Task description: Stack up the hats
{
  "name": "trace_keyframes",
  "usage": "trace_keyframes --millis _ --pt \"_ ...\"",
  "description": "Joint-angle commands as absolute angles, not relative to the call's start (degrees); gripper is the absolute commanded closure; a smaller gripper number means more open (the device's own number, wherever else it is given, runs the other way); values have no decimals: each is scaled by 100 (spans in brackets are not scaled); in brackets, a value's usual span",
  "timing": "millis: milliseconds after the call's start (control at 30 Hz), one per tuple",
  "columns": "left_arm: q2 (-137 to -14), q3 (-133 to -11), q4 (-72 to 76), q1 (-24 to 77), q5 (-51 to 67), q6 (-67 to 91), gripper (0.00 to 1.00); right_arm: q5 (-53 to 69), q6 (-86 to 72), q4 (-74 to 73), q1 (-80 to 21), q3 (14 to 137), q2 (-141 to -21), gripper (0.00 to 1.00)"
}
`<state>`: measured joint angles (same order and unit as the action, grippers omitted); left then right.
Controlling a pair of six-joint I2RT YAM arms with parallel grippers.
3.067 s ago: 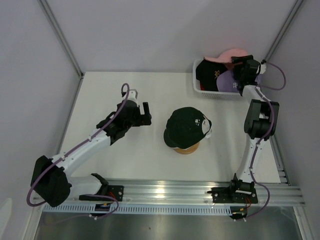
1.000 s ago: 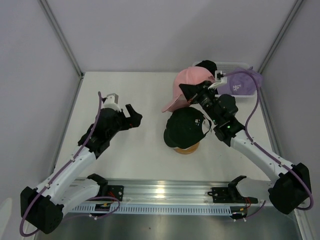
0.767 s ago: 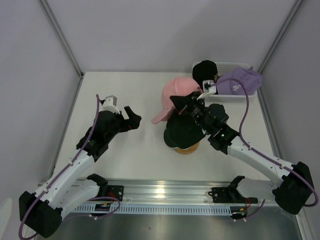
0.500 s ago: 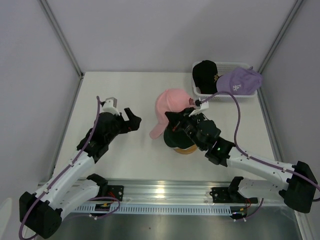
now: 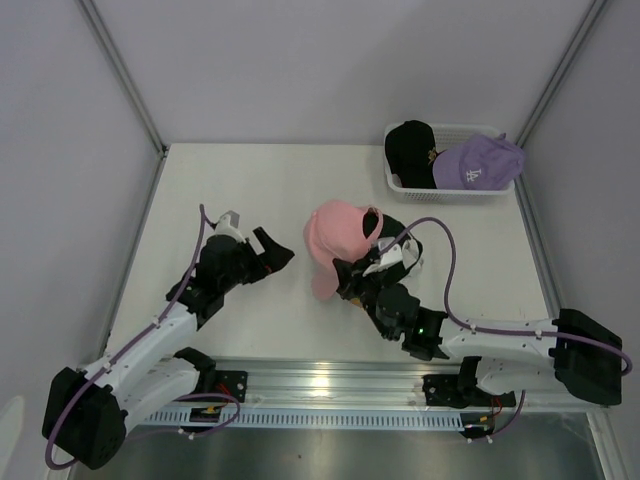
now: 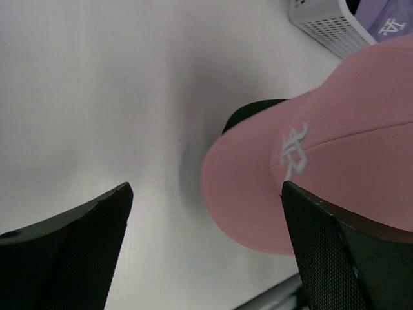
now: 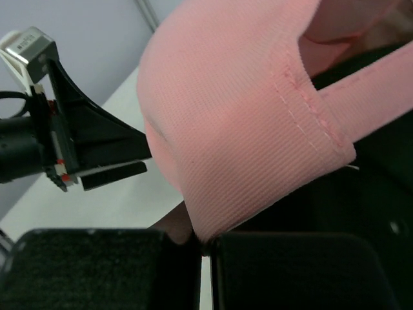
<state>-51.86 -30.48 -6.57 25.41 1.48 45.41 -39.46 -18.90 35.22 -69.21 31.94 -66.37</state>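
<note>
A pink hat (image 5: 338, 232) sits tilted over the left side of the white and dark green hat (image 5: 398, 233) in the middle of the table. My right gripper (image 5: 352, 272) is shut on the pink hat's (image 7: 239, 116) lower edge, the fabric pinched between its pads (image 7: 203, 242). The dark green hat (image 7: 361, 194) shows just behind that grip. My left gripper (image 5: 276, 250) hangs open a little to the left, its fingers wide apart and nothing between them; in its wrist view the pink brim (image 6: 258, 200) lies just ahead. A black hat (image 5: 408, 150) and a lavender hat (image 5: 475, 165) lie in the basket.
The white mesh basket (image 5: 452, 191) stands at the back right corner, also in the left wrist view as the basket (image 6: 322, 29). The wooden stand under the middle hats is hidden. Grey walls close in the table at the back and both sides.
My right arm has carried the pink hat from near the basket down and left onto the dark green hat. The left gripper has edged toward the front, still open.
</note>
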Motion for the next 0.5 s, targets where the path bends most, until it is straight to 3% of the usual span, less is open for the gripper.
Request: trace_keyframes --millis 0,100,167,200,300,333,467 --pt "-5229 -2700 278 2479 974 5773 0 -4981 -1503 4788 -7189 2822 -6741 100" --pt "-5230 -2584 430 2479 1187 6125 0 -5132 -1625 5045 -7251 2532 -6636 100" --pt "-5203 -2558 466 2479 1187 6144 1 -5124 -1722 4765 -7251 2540 -6443 88" --pt "-5194 -2549 483 2479 1187 6144 0 -5063 -1844 4607 -7251 2557 -6364 75" --pt "-5177 -2522 738 2479 1239 6039 1 -4940 -2161 3773 -7269 2698 -5943 61" --pt "-5185 -2583 825 2479 1257 5960 0 -4800 -2362 3318 -7277 2733 -5820 51" --pt "-5352 -3110 660 2487 1301 5153 1 -4702 -3030 1822 -7347 2988 -4995 43"
